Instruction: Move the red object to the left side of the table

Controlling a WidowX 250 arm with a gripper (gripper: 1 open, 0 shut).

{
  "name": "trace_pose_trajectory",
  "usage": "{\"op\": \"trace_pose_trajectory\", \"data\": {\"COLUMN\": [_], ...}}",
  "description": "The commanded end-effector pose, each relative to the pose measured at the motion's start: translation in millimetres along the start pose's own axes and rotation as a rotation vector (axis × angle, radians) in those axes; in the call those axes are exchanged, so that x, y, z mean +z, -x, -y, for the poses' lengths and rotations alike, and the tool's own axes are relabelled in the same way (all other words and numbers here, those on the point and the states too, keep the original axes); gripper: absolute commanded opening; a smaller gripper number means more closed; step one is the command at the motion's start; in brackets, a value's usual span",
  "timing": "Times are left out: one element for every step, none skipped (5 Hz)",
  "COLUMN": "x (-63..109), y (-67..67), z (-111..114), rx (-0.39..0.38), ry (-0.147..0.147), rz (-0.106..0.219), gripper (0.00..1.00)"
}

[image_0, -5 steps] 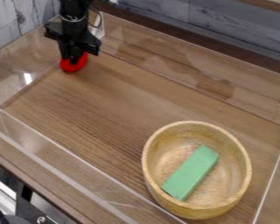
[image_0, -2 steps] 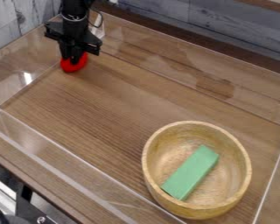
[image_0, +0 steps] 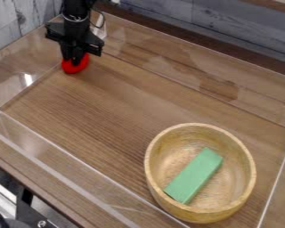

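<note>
The red object [image_0: 72, 65] sits at far left of the worktop [image_0: 121, 116], hand [image_0: 75, 55] narrowly gripping it (release remains).

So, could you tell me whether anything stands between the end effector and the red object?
Nothing visible does: the end effector is down directly over the red object, which sits at the table's far left.

The gripper [image_0: 74, 55] stands over the toy [image_0: 72, 65] at the surface's [image_0: 121, 116] upper left; the bowl [image_0: 169, 147], holding a block [image_0: 195, 175], sits lower right.
</note>
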State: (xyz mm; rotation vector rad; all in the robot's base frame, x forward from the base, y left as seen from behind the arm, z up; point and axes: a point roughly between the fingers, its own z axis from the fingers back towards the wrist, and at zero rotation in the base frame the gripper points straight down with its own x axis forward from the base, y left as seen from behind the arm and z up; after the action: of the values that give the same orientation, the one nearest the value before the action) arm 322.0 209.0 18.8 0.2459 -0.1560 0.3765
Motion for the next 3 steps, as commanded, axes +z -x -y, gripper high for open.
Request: {"op": "trace_pose_trajectory", "data": {"x": [-19.5,-18.2,-16.0], "y": [23.8,26.8,28.6], "z": [1.7,1.0,-0.6], "rx": [0.04,0.058,0.078], "ry": [0.007,0.004,-0.001], "rz": [-0.084,-0.091,-0.096], "gripper": [0.0,0.0,0.0]}}
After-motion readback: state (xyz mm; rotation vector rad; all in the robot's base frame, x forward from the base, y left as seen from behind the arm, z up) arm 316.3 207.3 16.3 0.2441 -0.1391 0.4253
